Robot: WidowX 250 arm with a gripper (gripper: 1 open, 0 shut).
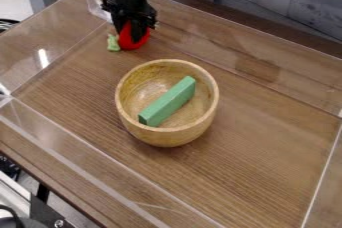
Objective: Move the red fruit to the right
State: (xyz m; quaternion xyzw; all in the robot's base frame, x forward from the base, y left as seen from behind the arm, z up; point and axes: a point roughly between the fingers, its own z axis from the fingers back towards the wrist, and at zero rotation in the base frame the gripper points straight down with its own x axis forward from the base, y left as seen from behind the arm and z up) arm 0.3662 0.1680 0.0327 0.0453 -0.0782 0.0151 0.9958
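**Gripper down on the red fruit at the far left of the table**

You are looking at one red fruit point(130, 38), a small, rounded, bright red toy, much smaller than the bowl, with a light green leafy end poking out toward the left. It sits on the table point(267, 162) at about eleven o'clock from the bowl, well apart from it and near the far left corner of the clear wall point(40, 67) that rings the tabletop.

Count what you have: one fruit, one wooden bowl point(167, 130), one green block point(170, 101) and one gripper point(131, 30).

The fruit's long axis runs roughly nine to three o'clock across the picture, with the green end at nine and the red body at three. Much of the body is hidden by the black fingers point(144, 20), so you cannot read its tilt any finer than that.

The gripper points straight down over the fruit, with its fingers drawn in on either side of the red body. From this view they look pinched on the fruit, though the contact itself is too small to confirm.

The green block lies tilted inside the bowl, its long axis running from about seven to one o'clock, its upper end resting toward the rim.
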